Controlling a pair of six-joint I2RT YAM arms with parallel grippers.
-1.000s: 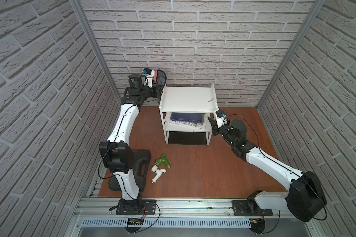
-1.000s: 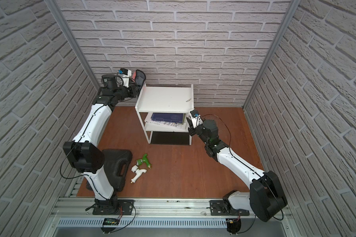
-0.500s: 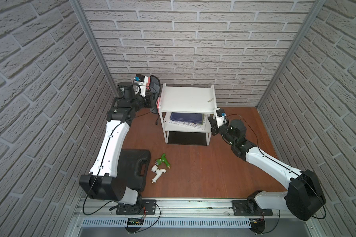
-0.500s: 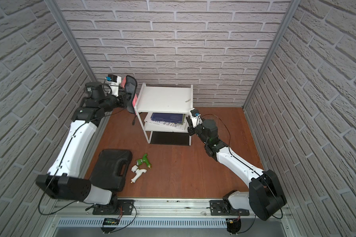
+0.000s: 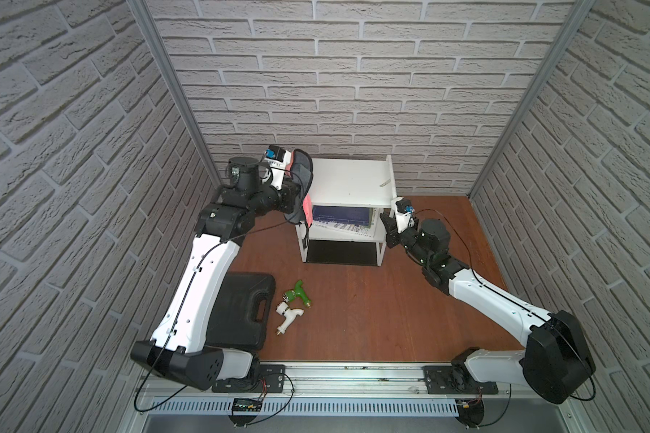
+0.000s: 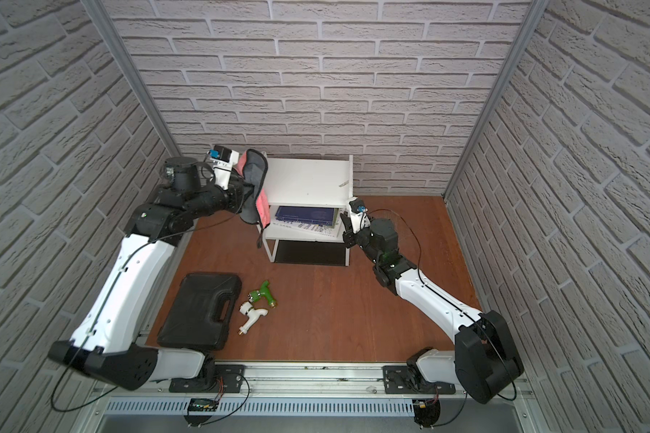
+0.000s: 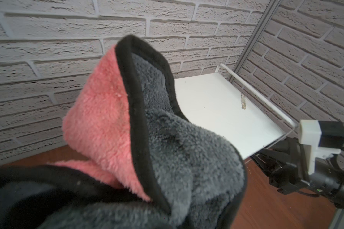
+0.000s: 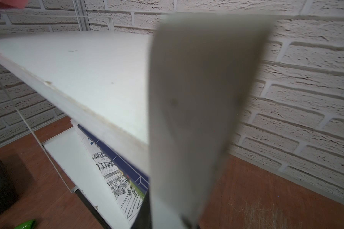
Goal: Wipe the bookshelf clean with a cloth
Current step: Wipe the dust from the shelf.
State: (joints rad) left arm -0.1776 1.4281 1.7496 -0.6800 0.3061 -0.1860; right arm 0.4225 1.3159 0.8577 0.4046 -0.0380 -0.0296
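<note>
My left gripper (image 5: 295, 195) clamps the cloth (image 5: 304, 174) beside the bookshelf (image 5: 349, 180) | right gripper (image 5: 386, 225) pinches its side panel | middle-tier book (image 5: 340, 214) lettering unreadable

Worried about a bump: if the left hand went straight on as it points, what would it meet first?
Probably the bookshelf: the left hand, shut on the cloth, aims at its top board's near edge. It may sit slightly higher and pass over; depth is unclear.
</note>
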